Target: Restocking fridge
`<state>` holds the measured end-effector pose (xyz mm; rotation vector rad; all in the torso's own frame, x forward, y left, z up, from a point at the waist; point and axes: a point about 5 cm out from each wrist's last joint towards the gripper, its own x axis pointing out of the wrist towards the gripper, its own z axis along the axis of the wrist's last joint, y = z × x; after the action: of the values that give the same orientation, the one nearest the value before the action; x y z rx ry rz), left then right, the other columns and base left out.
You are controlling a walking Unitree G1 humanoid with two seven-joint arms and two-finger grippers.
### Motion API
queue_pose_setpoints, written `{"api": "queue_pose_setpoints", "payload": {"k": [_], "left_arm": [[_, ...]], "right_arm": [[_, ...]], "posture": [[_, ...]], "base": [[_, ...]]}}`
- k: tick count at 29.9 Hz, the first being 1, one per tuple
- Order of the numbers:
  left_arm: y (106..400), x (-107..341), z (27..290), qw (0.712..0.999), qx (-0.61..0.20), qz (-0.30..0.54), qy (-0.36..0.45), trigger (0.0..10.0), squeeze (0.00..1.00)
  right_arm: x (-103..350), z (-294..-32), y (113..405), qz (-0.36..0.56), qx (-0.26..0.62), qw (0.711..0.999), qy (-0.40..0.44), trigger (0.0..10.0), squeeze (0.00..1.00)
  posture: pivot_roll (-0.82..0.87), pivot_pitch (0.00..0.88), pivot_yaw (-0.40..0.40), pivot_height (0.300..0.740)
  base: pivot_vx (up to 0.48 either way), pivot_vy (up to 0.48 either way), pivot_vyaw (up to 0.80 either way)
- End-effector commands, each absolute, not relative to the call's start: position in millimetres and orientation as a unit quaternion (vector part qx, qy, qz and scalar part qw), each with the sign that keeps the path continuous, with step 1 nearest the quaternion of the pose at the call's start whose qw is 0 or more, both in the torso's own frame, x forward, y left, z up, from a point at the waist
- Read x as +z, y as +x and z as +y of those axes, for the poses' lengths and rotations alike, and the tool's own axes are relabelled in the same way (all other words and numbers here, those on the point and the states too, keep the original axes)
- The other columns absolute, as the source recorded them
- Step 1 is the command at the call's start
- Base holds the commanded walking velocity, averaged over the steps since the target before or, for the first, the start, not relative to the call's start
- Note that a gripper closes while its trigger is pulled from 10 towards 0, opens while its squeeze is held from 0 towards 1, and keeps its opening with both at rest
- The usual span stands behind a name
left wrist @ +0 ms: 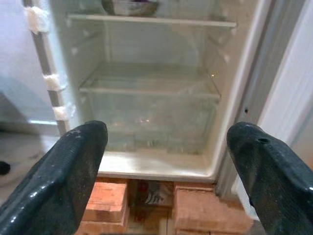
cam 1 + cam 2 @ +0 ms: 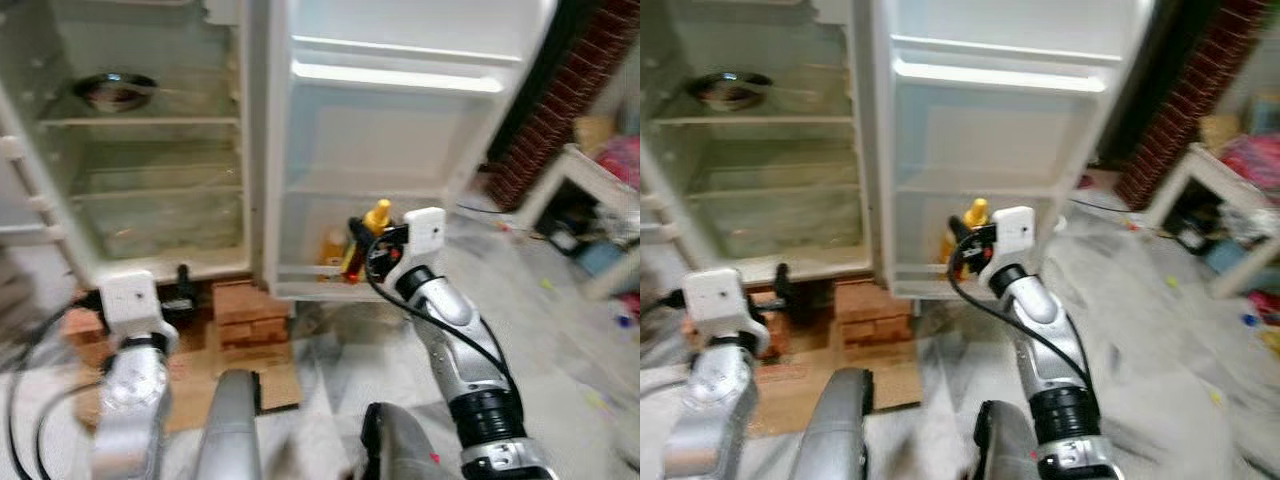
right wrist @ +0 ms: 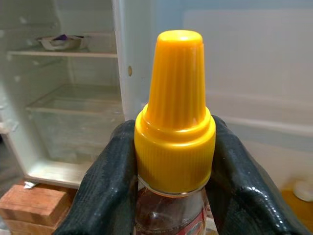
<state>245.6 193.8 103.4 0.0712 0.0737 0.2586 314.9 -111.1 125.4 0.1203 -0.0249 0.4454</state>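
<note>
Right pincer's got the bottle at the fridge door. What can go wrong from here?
1. The right pincer grips the clear bottle with the yellow cone cap right at the cap's collar, so the bottle might swing or slip as it goes in.
2. The white door's bottom shelf already holds an orange item; the incoming bottle could knock it.
3. The fridge rests on stacked red bricks, so a hard push may rock it.

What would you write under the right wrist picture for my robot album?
Right gripper holding a yellow-capped bottle in front of the open fridge.
</note>
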Motion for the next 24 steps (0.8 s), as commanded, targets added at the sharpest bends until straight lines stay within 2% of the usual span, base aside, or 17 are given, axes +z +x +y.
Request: {"api": "queue_pose_setpoints", "payload": {"k": [1, 9, 18, 24], "left_arm": [[242.9, 98.5, 192.2, 0.990, 0.131, 0.049, 0.033, 10.0, 0.00], [244.3, 98.4, 194.9, 0.989, 0.138, 0.048, 0.033, 10.0, 0.00], [245.2, 97.5, 193.2, 0.989, 0.138, 0.049, 0.031, 10.0, 0.00], [245.2, 97.4, 193.1, 0.989, 0.138, 0.048, 0.031, 10.0, 0.00]], "right_arm": [[137.7, -111.4, 317.1, -0.040, 0.228, 0.971, 0.052, 10.0, 0.00], [141.0, -104.0, 316.0, -0.049, 0.252, 0.965, 0.050, 10.0, 0.00], [139.9, -105.0, 313.7, -0.050, 0.259, 0.963, 0.046, 10.0, 0.00], [138.6, -105.1, 312.6, -0.051, 0.264, 0.962, 0.036, 10.0, 0.00]], "posture": [[0.09, 0.008, -0.077, 0.626], [0.08, 0.004, -0.078, 0.626], [0.08, 0.003, -0.078, 0.626], [0.08, 0.002, -0.079, 0.626]], "base": [[0.000, 0.000, 0.00], [0.340, 0.000, 0.00], [0.398, 0.000, 0.58], [0.419, 0.000, 0.00]]}}
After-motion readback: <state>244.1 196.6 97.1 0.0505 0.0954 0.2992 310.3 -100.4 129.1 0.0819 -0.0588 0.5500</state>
